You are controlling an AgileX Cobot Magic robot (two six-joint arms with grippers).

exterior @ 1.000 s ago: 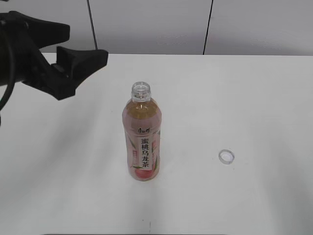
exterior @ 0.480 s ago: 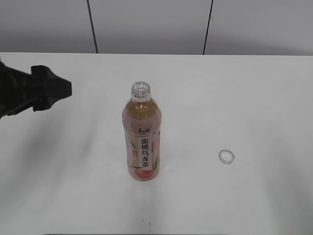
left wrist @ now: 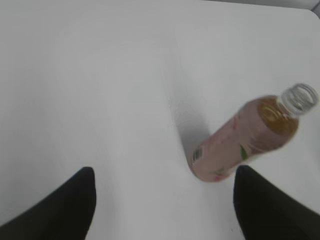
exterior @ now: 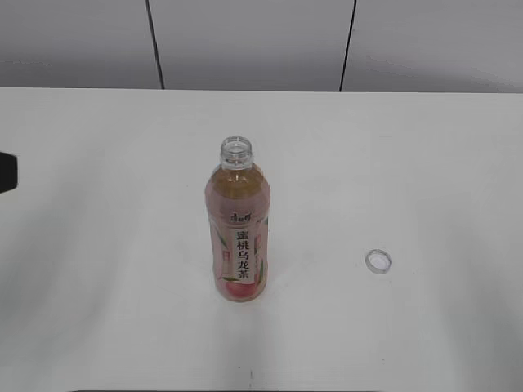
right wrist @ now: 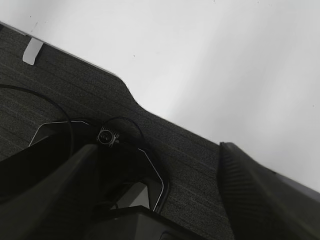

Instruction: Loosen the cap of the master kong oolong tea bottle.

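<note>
The master kong oolong tea bottle point(exterior: 238, 237) stands upright mid-table with pale amber tea, a pink peach label and a bare open neck point(exterior: 235, 152). It also shows in the left wrist view point(left wrist: 245, 137). The small white cap point(exterior: 378, 261) lies on the table to the right of the bottle, apart from it, and looks like a ring. My left gripper point(left wrist: 164, 175) is open and empty, well left of the bottle; only a dark tip point(exterior: 6, 172) shows at the exterior view's left edge. My right gripper point(right wrist: 157, 146) is open and empty, off the exterior view.
The white table point(exterior: 392, 163) carries only the bottle and the cap. A grey wall panel point(exterior: 245, 41) runs behind it. The right wrist view shows the table's edge point(right wrist: 125, 87) with dark flooring and a black base point(right wrist: 100, 165) below.
My left arm has drawn back to the left, from beside the bottle's upper left to almost out of the exterior view. The bottle and the cap have not moved.
</note>
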